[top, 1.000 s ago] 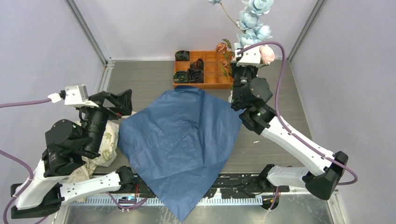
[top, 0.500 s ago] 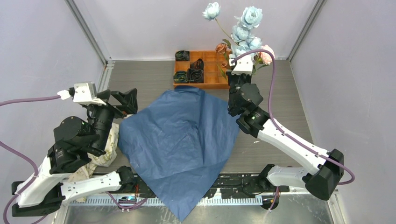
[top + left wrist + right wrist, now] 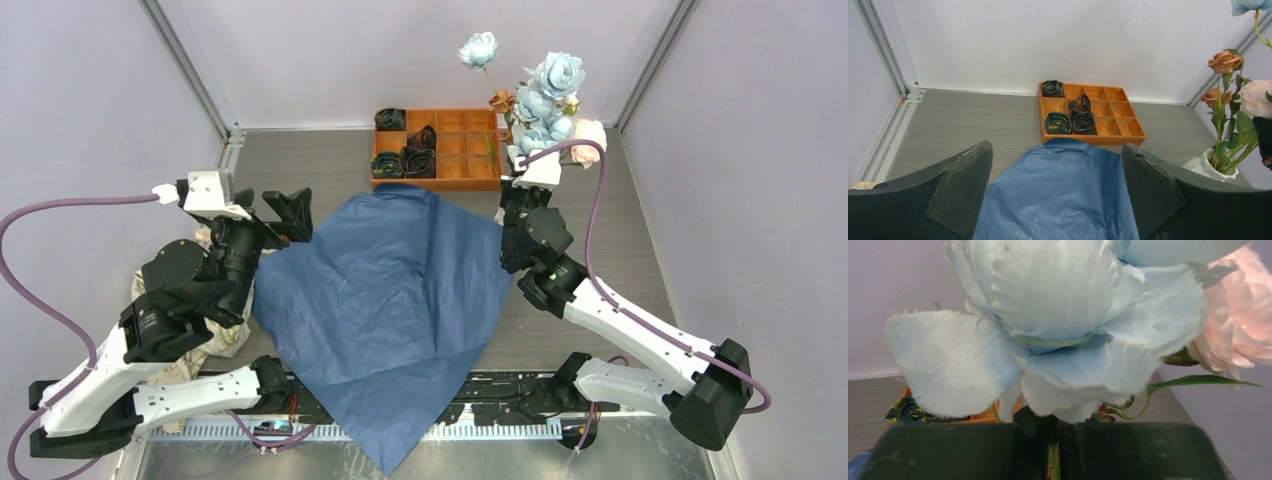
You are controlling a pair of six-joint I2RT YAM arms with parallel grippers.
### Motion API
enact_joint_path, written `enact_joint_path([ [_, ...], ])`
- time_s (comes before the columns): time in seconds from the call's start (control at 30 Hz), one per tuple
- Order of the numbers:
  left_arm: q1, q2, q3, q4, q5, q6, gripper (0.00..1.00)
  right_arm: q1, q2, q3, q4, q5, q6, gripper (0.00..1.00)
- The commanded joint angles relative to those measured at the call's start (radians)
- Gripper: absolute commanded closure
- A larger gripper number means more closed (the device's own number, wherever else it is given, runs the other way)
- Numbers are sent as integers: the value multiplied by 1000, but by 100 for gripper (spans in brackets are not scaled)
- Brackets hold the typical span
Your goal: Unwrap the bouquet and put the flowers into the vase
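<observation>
The flowers (image 3: 553, 88), pale blue, pink and orange blooms on green stems, stand upright at the back right, and my right gripper (image 3: 521, 150) is shut on the blue ones' stem. In the right wrist view a big blue bloom (image 3: 1058, 315) and a pink one (image 3: 1243, 330) fill the frame above the closed jaws (image 3: 1055, 452). The white vase (image 3: 1204, 165) shows in the left wrist view with green stems running down into its mouth; in the top view the right arm hides it. The blue wrapping paper (image 3: 385, 300) lies spread flat. My left gripper (image 3: 285, 222) hovers open over the paper's left corner.
An orange compartment tray (image 3: 465, 165) with dark rolled items sits at the back, touching the paper's far corner. A cream floral cloth bag (image 3: 218, 330) lies under the left arm. The paper's near corner hangs over the table's front edge (image 3: 500, 385).
The right gripper has carried the blue flowers down, so the blooms now show fully in the top view. The left arm has moved slightly right, still open.
</observation>
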Motion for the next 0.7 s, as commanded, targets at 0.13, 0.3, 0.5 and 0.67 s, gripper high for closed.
enact_joint_path([
  [0.13,2,8,-12,63,13,-7,0,0,-12,-28,12,15,102,99],
  [0.3,2,-1,-20,62,12,-10,0,0,10,-38,1,14,127,99],
  [0.5,1,-12,-30,65,4,-9,0,0,21,-46,-28,18,145,98],
  [0.67,1,-11,-35,69,3,-6,0,-1,4,-55,-45,26,155,96],
])
